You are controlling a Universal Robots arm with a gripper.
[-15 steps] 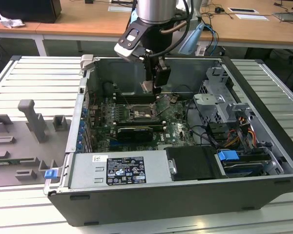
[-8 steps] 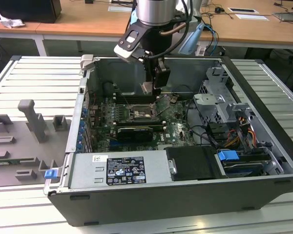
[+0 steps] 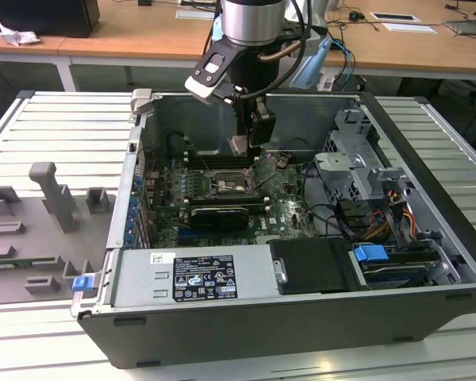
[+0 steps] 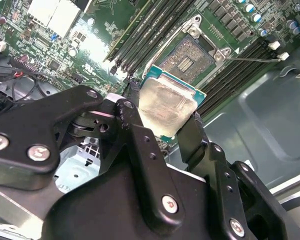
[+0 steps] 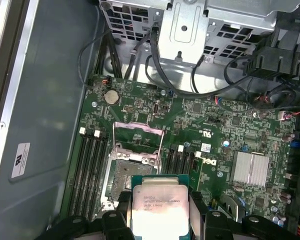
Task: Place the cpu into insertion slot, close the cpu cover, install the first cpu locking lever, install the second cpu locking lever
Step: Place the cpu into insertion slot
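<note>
My gripper (image 3: 239, 148) hangs inside the open computer case, shut on the cpu (image 4: 166, 106), a flat silver-topped chip with a green edge. The cpu (image 5: 157, 204) is clamped between the two black fingers (image 5: 119, 212) by opposite sides. It hovers just above and slightly off the insertion slot (image 5: 131, 175), a dark square socket with a metal rim on the green motherboard (image 5: 225, 130). The insertion slot (image 4: 192, 55) is bare, with its contact field showing. The cpu cover (image 5: 138, 131) stands tilted open at the socket's right side in the exterior view. A thin locking lever (image 4: 250, 58) sticks out beside the socket.
Long black memory slots (image 5: 87, 165) flank the socket on both sides. A black card (image 3: 219, 214) lies across the board nearer the exterior camera. A drive cage (image 3: 355, 163) with cables sits at the exterior view's right. A grey fixture (image 3: 54, 198) stands outside the case.
</note>
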